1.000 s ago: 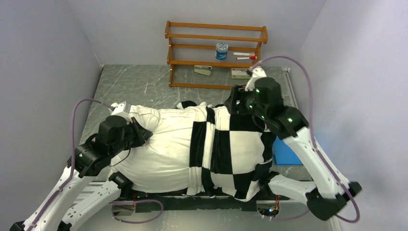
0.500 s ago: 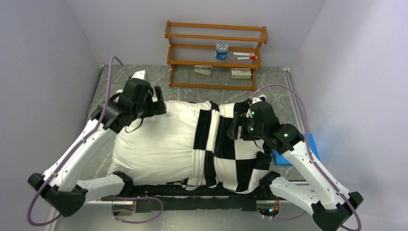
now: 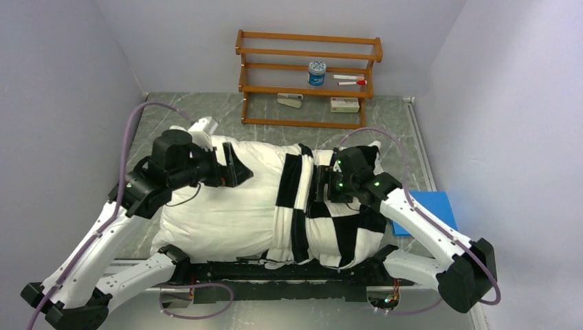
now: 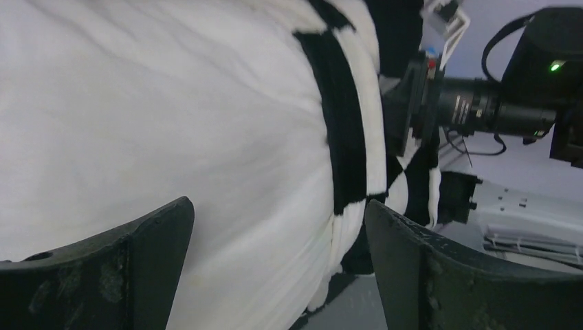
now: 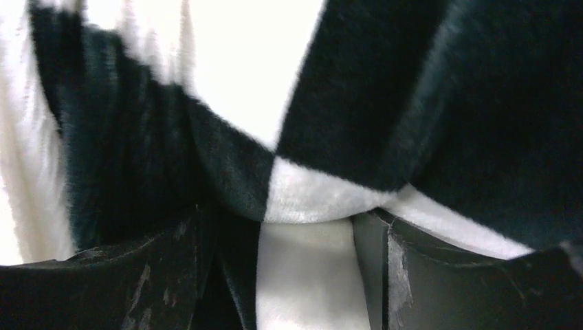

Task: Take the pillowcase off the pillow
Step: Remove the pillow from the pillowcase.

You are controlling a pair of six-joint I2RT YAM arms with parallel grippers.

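- Across the near half of the table (image 3: 206, 120), stretched from left to right, the pillow (image 3: 220, 213) is seen lying plump and wrinkled, its long side close to the near edge.
- The pillowcase (image 3: 330, 237) is found over the pillow's right half only. The left half is bared, plain white.
- The striped edge of the pillowcase is bunched into a band across the pillow's middle, running from far side to near side.
- The right gripper (image 3: 317, 189) is pressed into the pillowcase just right of that band. In the wrist view a fold of checkered fabric is seen filling the gap between the fingers (image 5: 103, 289). Whether it is pinched or only pushed against cannot be told.
- The left gripper (image 3: 236, 167) is held over the bared pillow near its far left corner, jaws spread wide and pointed toward the striped band, with nothing between them.
- A blue pad (image 3: 440, 206) is noted flat at the right edge of the table, beside the pillowcase's right end and partly covered by the right arm.
- A wooden rack (image 3: 309, 39) is set at the far edge, with a small round jar (image 3: 316, 72) on one shelf.
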